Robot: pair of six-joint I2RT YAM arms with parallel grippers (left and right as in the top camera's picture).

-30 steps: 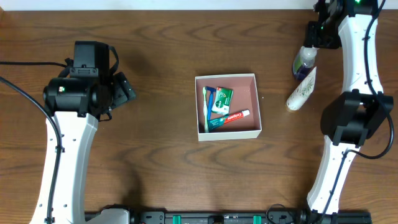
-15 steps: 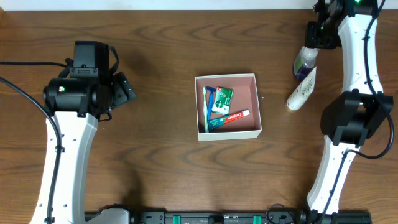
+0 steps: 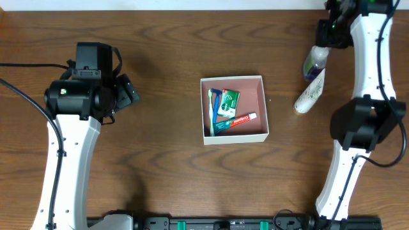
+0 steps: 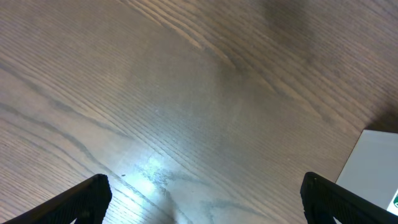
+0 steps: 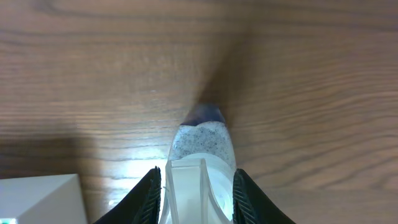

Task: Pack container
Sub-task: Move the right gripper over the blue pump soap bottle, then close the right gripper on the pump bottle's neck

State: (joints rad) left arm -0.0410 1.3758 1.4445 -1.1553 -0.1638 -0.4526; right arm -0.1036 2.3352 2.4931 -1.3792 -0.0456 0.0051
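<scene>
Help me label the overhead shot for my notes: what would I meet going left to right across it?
left arm → container → white tube → right arm. The bottle shares the tube's span, so it is left out.

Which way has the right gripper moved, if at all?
Yes, slightly: the right gripper, shut on the bottle, shifted up-frame in the overhead view, away from the container.
</scene>
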